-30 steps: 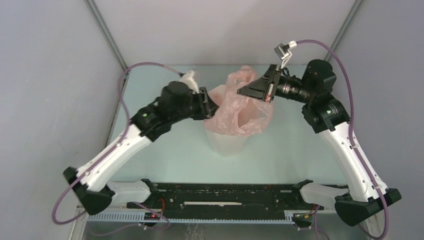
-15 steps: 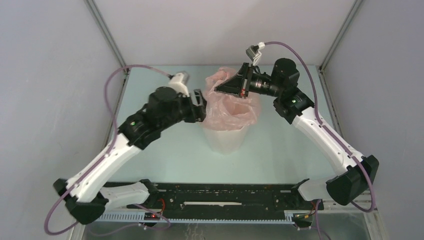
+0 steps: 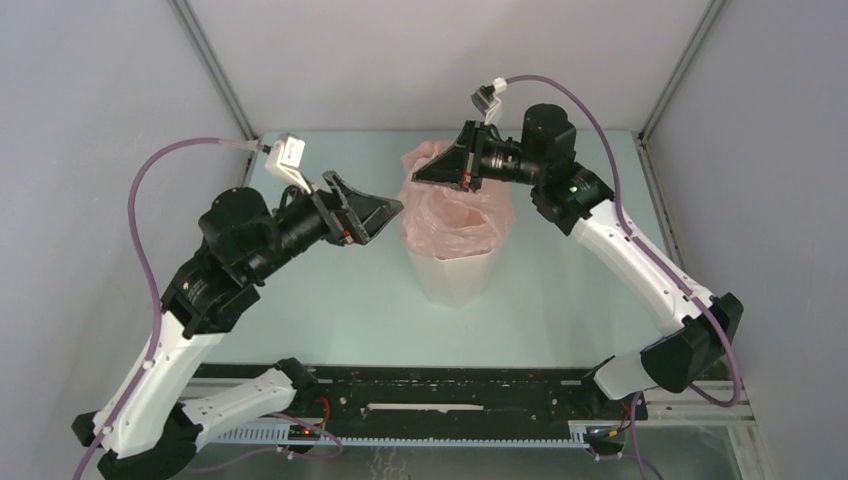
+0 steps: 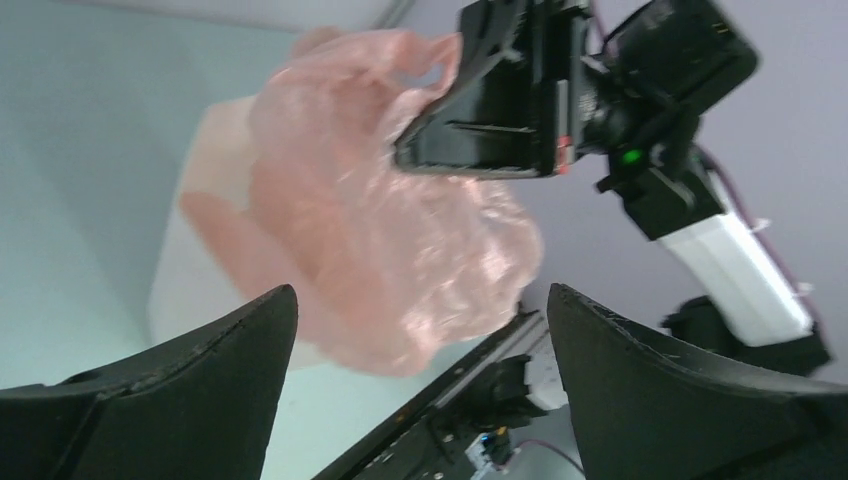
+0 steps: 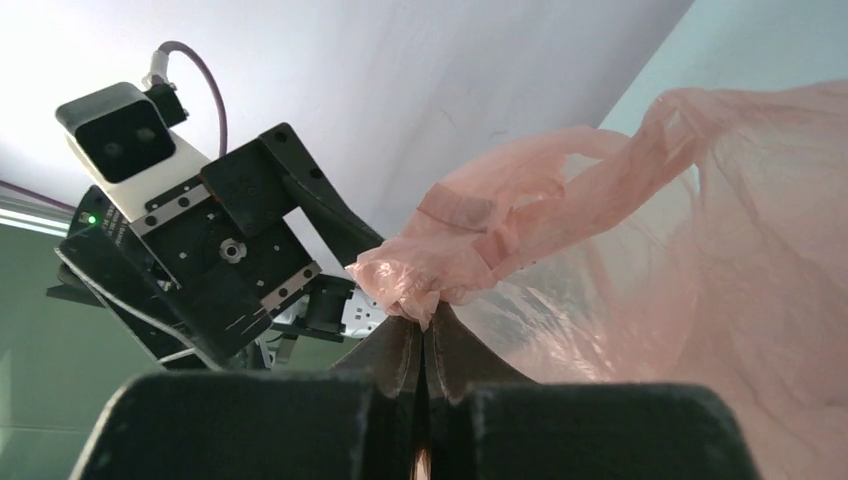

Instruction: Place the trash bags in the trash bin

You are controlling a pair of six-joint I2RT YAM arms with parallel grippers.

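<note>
The pale-pink trash bag [image 3: 455,215] is draped over the top of the white trash bin [image 3: 452,275] at mid-table, its film billowing above the rim. My right gripper [image 3: 418,179] hovers over the bin's far left side, shut on a bunched edge of the bag [image 5: 440,275]; the right wrist view shows the jaws [image 5: 425,322] pinching that wad. My left gripper [image 3: 388,210] is just left of the bin, open and apart from the bag. In the left wrist view its fingers [image 4: 200,380] stand wide with nothing between them, and the bag [image 4: 380,230] lies ahead.
The black rail [image 3: 450,395] with the arm bases runs along the near edge. Grey enclosure walls close in the table at left, right and back. The right arm's cable [image 3: 600,110] loops above the bin area.
My left gripper opened, let go of the bag and drew back to the left. The right gripper carried the bag's edge leftward over the bin.
</note>
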